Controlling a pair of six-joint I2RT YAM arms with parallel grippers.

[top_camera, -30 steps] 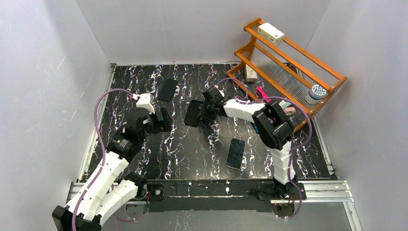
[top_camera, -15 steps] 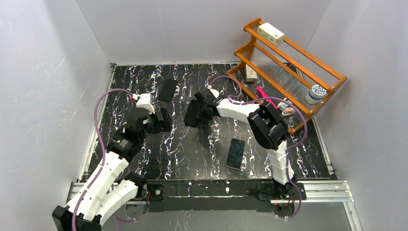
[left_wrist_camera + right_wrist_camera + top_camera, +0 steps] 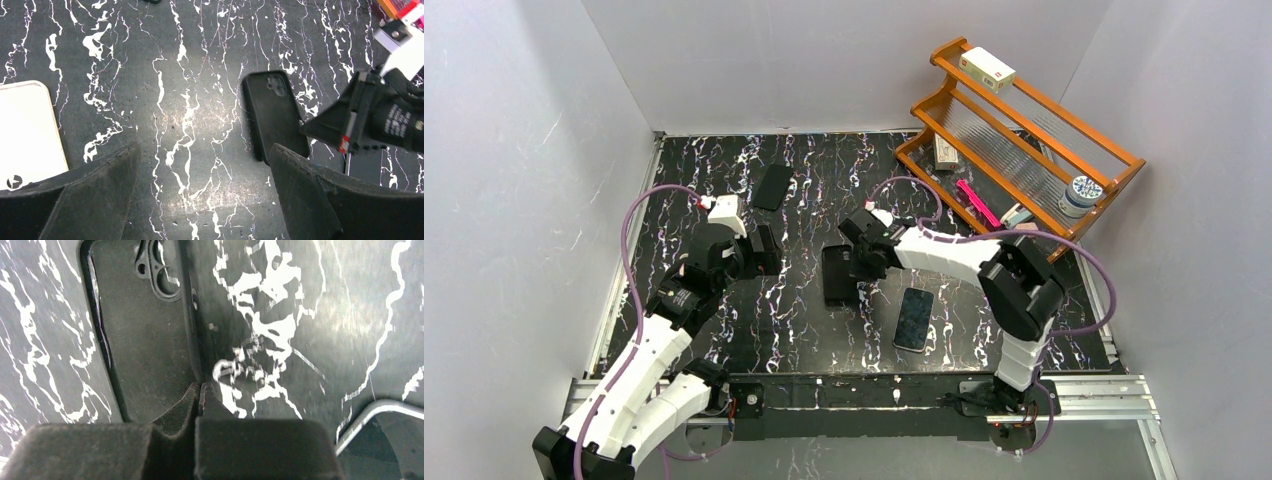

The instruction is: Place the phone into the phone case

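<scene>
The black phone case (image 3: 839, 275) lies open side up in the middle of the table. It also shows in the left wrist view (image 3: 275, 114) and in the right wrist view (image 3: 142, 340), with its camera hole at the far end. My right gripper (image 3: 857, 262) is shut on the case's right wall (image 3: 200, 392). The phone (image 3: 914, 318) lies flat, screen dark, just near-right of the case; its corner shows in the right wrist view (image 3: 385, 422). My left gripper (image 3: 762, 250) is open and empty over bare table (image 3: 205, 150), left of the case.
A second black phone-shaped slab (image 3: 773, 186) lies at the back left. An orange wooden rack (image 3: 1024, 130) with small items stands at the back right. A white flat object with rounded corners (image 3: 27, 132) lies left of my left gripper.
My right gripper has dragged the case toward the near edge and turned it more upright in the top view, closer to the phone. The left arm has not moved.
</scene>
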